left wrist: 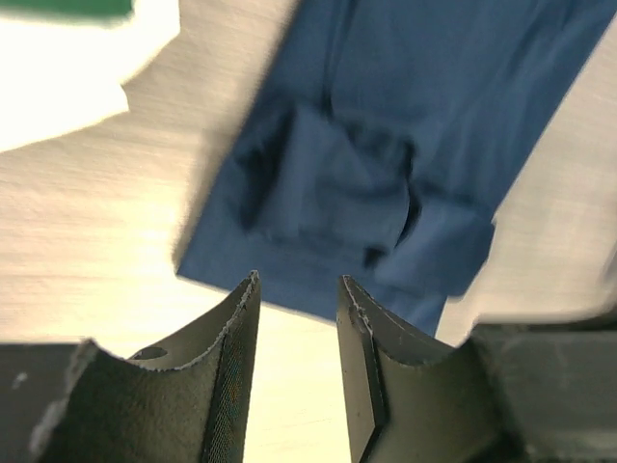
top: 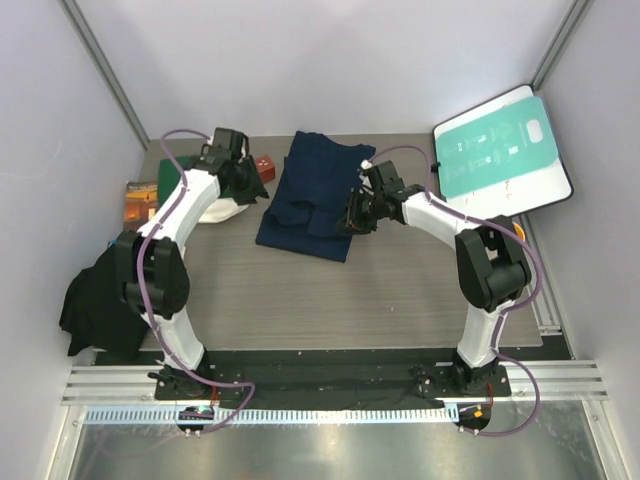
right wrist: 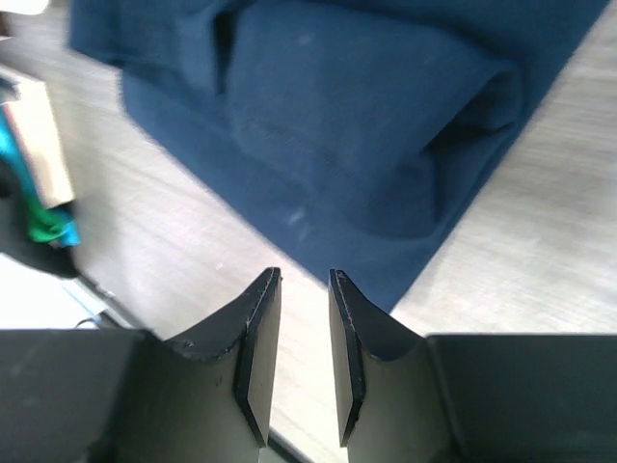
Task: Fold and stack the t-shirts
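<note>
A navy blue t-shirt (top: pixel 312 195) lies partly folded at the back middle of the table, its sleeves turned in over the body. My left gripper (top: pixel 250 185) hovers at its left edge, open and empty, with the navy cloth (left wrist: pixel 386 145) just beyond its fingertips (left wrist: pixel 253 282). My right gripper (top: pixel 352 212) is at the shirt's right edge, also open and empty, above bare table beside the navy fold (right wrist: pixel 337 125). A cream-white t-shirt (top: pixel 215 208) lies bunched under the left arm, and shows again as a white patch (left wrist: pixel 58 77) in the left wrist view. A black t-shirt (top: pixel 95 305) hangs over the table's left edge.
A teal-and-white board (top: pixel 502 150) leans at the back right corner. A brown-orange book (top: pixel 140 200) lies at the far left, and a small red object (top: pixel 264 165) sits behind the left gripper. The table (top: pixel 350 300) has grey walls on three sides.
</note>
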Robot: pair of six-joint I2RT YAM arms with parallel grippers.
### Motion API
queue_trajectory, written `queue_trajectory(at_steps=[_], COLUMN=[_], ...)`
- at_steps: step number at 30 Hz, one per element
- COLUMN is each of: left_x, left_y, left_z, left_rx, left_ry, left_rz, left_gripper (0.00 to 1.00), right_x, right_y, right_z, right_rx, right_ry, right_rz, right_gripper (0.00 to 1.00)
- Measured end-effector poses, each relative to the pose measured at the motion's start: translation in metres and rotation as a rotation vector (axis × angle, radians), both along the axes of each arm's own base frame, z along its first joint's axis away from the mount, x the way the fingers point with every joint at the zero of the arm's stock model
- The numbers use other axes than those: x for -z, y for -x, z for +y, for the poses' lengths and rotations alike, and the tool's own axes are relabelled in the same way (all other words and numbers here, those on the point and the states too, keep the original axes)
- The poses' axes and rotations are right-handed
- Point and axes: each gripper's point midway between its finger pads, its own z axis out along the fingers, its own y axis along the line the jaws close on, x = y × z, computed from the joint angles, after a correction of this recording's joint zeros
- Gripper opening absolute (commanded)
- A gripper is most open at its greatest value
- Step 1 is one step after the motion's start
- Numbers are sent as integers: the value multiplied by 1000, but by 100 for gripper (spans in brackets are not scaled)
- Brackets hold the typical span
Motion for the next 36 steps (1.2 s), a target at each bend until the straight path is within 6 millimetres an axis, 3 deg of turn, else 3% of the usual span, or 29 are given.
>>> queue_trajectory(at_steps=[4,7,11,15,20,30,36], left_x=[20,57,97,119,131,135,137], left_y=[26,47,66,72,70,75,93], left_z=[-17,-28,-41,-50,-55,-58,-76], left_rx=[60,107,150,175,182,180,186], left_ry=[-13,-38,-76,-106,-126,-163,-189], left_rz=[28,109,195,227,231,188,140], left_gripper=[32,31,31,31,31,27,27], right_x=[18,31,47,56,69,71,72], right_y=[-7,-12,-5,9,14,15,31], right_z=[-1,-1,10,18,24,23,17], right_rx=[-12,-23,-67,-105,-127,-140,-149], right_ry=[64,111,153,177,203,225,228], right_rz=[19,36,61,86,104,100,95], right_gripper=[32,32,32,31,31,30,30])
